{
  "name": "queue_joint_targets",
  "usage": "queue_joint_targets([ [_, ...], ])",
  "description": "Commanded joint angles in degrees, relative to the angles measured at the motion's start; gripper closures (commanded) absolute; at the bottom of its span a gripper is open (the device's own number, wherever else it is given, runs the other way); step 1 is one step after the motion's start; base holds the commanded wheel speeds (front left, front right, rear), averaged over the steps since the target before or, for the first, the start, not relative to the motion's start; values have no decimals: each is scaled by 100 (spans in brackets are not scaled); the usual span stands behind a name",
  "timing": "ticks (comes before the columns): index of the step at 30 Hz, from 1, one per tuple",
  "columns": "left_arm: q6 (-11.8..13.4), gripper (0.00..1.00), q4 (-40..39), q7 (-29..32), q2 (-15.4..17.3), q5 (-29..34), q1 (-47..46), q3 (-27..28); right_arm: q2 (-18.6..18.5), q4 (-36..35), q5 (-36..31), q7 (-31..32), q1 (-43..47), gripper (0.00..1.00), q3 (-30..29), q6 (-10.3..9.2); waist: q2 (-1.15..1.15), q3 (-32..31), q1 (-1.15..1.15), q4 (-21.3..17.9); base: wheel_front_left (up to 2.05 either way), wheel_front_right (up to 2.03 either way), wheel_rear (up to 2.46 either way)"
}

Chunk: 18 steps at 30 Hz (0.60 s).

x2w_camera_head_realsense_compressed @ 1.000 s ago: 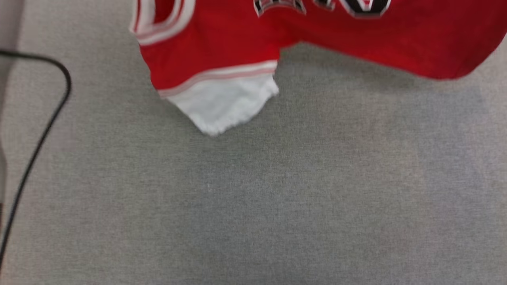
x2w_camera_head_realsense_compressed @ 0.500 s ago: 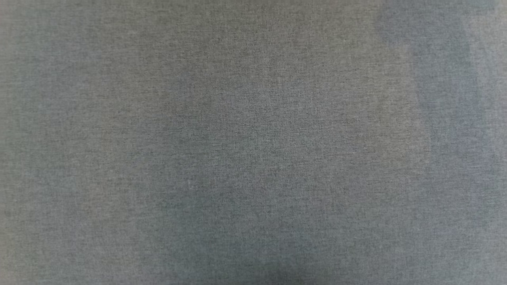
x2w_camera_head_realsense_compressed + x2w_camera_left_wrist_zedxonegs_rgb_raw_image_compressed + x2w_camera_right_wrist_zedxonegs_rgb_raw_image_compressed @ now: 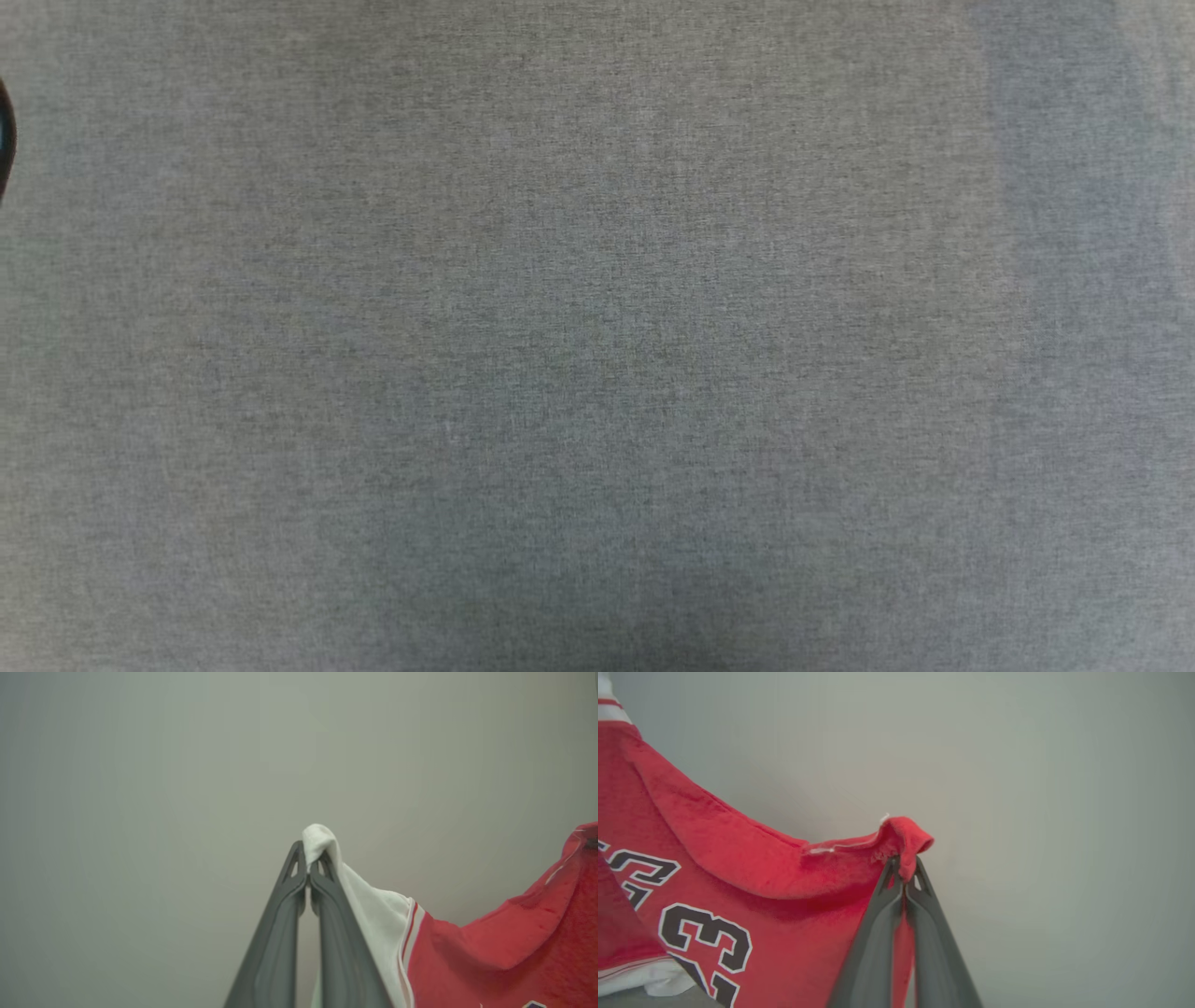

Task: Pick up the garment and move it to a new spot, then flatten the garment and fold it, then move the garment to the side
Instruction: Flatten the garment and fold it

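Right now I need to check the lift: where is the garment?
The garment is held between the grippers: left gripper pinching its white sleeve tip, right gripper a red edge, seen in both wrist views.

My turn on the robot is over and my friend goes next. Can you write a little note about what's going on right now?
Left gripper: shut on the white short sleeve of the red jersey-style T-shirt with black-and-white lettering.
Right gripper: shut on a red edge of the same shirt.
Shirt: held up, sagging between the two grippers. The head view looks down on the grey woven surface.
Done: the shirt is picked up.
Left: lay it at a new spot, flatten it, fold it, move it to the side.
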Motion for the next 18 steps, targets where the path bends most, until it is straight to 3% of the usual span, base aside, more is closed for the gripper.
queue_joint_targets([
  [1, -14, 100, -18, -60, 61, -47, 185, -42, 9, 22, 132, -124, 214, 100, 121, -4, 0, -51, -1, 16, 0, 0, 0],
  [8, 58, 100, -158, -232, 88, -70, 1193, -148, -143, -69, 666, -550, 1089, 100, 625, -4, 0, -468, -1, 43, 0, 0, 0],
  [18, 454, 100, -1214, -302, 396, -313, 3721, 2, -495, -655, 1371, -925, 2669, 100, 1321, -4, 0, -1394, -1, 43, 0, 0, 0],
])
